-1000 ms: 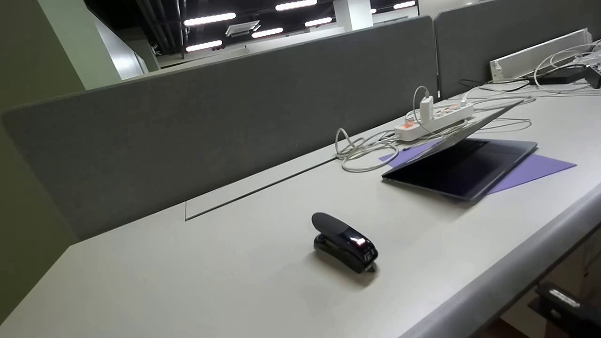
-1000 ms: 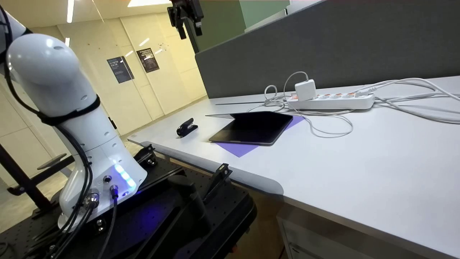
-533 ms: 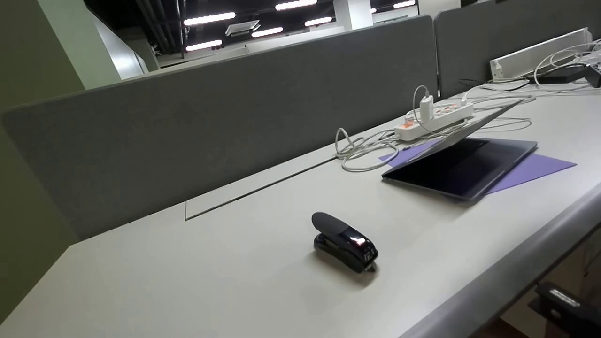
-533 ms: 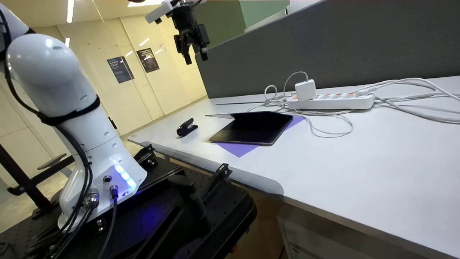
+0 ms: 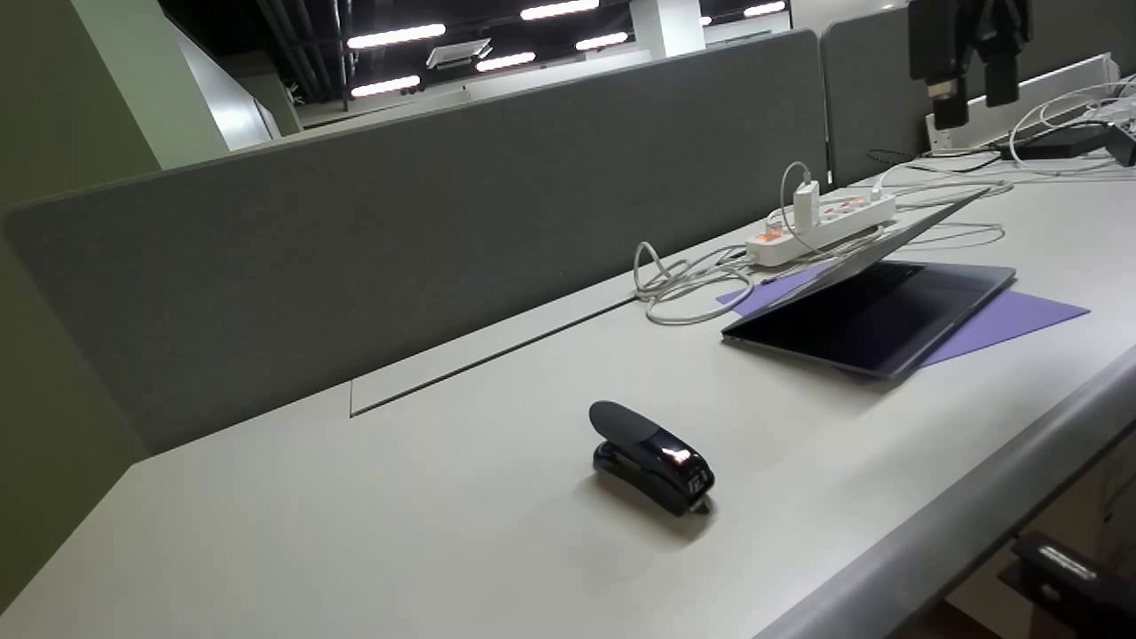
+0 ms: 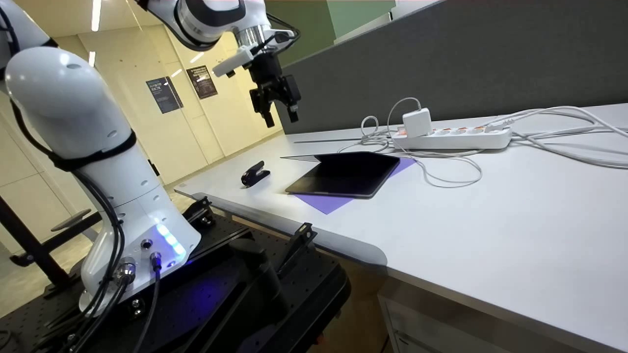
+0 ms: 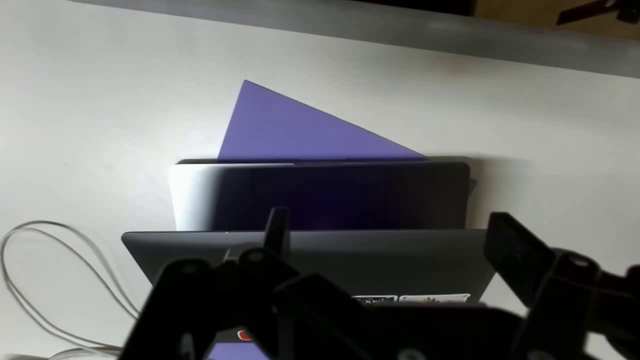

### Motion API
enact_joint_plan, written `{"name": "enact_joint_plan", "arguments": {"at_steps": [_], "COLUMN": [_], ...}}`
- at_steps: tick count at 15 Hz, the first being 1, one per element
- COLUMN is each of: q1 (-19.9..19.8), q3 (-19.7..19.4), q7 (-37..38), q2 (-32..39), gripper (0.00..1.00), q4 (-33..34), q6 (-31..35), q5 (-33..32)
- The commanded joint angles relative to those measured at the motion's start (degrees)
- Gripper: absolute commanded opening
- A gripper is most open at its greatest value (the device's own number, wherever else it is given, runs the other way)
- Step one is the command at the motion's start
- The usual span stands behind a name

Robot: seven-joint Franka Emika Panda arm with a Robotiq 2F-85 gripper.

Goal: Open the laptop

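Note:
The dark grey laptop [image 5: 941, 293] lies on a purple sheet [image 5: 1012, 328] on the white desk, with its lid tilted partway up. It also shows in an exterior view [image 6: 343, 179]. In the wrist view the lid's outer face [image 7: 380, 255] has stickers, and a dark glossy panel shows beyond its edge. My black gripper [image 6: 281, 118] is open with nothing between its fingers. It hangs well above the desk, apart from the laptop, and also shows in an exterior view [image 5: 976, 99]. In the wrist view the spread fingertips [image 7: 390, 217] overlap the lid and hide part of it.
A black stapler-like object [image 5: 652, 457] stands on the desk beside the laptop. A white power strip [image 6: 451, 139] with a plugged-in charger and loose cables lies behind it. A grey partition [image 6: 466, 63] borders the back. The desk's front edge [image 7: 350, 30] shows in the wrist view.
My gripper and arm have come down and slightly right in an exterior view, and the gripper has newly entered the top of the other exterior view. The laptop has not moved.

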Motion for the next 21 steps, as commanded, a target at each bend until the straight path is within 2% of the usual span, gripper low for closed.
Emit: {"name": "enact_joint_plan", "arguments": {"at_steps": [1,5,13,21], "q1": [-0.3,-1.0,-4.0,-6.2], "q3": [-0.3,-0.3,0.2,-2.4], "q7": [0.1,0.1,1.8,1.5], "q2": [0.7,1.9,5.5,13.9], "gripper": [1.00,1.00,1.00,1.00], "q4": [-0.8,-1.3,-1.2,-1.2], "q6": [2.2,4.5,11.7,18.4], "q5": [-1.8,-3.3,-10.7,-10.4]}}
